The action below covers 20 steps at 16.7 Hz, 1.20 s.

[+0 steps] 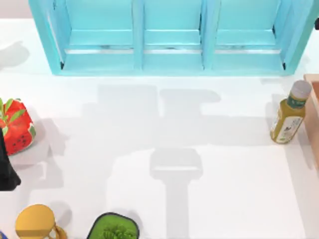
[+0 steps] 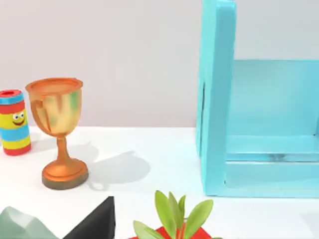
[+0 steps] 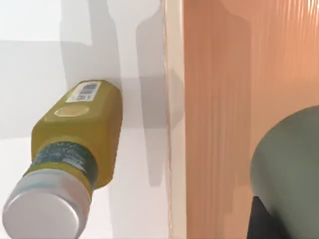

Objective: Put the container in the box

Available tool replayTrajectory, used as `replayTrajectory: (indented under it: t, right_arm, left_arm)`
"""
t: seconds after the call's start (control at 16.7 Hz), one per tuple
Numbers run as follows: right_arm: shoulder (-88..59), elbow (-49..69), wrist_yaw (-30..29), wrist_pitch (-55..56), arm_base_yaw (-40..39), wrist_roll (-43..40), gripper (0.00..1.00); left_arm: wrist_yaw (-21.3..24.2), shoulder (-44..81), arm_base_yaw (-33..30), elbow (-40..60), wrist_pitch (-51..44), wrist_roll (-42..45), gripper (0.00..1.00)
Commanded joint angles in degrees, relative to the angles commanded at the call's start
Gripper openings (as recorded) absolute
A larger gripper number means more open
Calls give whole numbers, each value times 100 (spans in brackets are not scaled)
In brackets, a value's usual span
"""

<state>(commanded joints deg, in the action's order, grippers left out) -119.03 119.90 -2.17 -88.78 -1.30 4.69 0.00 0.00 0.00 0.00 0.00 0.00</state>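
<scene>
The right gripper [image 3: 264,224] seemingly pinches the container [image 3: 289,169] just under it, above the box [image 3: 219,99] floor; released tilted, the container could topple toward the wall nearest the bottle [image 3: 79,134]; the left arm [image 1: 6,172] idles.

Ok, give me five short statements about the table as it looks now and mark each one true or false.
1. The yellow-green bottle stands at the table's right side. True.
2. The wooden box is right beside that bottle. True.
3. The shelf unit at the back is red. False: it is light blue.
4. The grey container sits on the bare table beside the bottle. False: in the right wrist view it is over the box's wooden floor.
5. The gold trophy cup lies on its side. False: it stands upright.
</scene>
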Motion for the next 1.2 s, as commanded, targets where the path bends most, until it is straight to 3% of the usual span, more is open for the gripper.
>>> replayTrajectory:
  t: [0.24,0.48,0.9,1.2]
  right_arm:
    - [1198,-1826,225,444,1037,-1086,0]
    - [1842,-2720,451,672,1454,-1695,0]
    - [1887,-2816,468,695,1460,-1750,0]
    - [1867,-3602,475,1542,1521,-1802,0]
  left_arm:
    - [0,0,0,0,0,0,100]
    - [0,0,0,0,0,0,100]
    - [0,0,0,0,0,0,100]
    - [0,0,0,0,0,0,100]
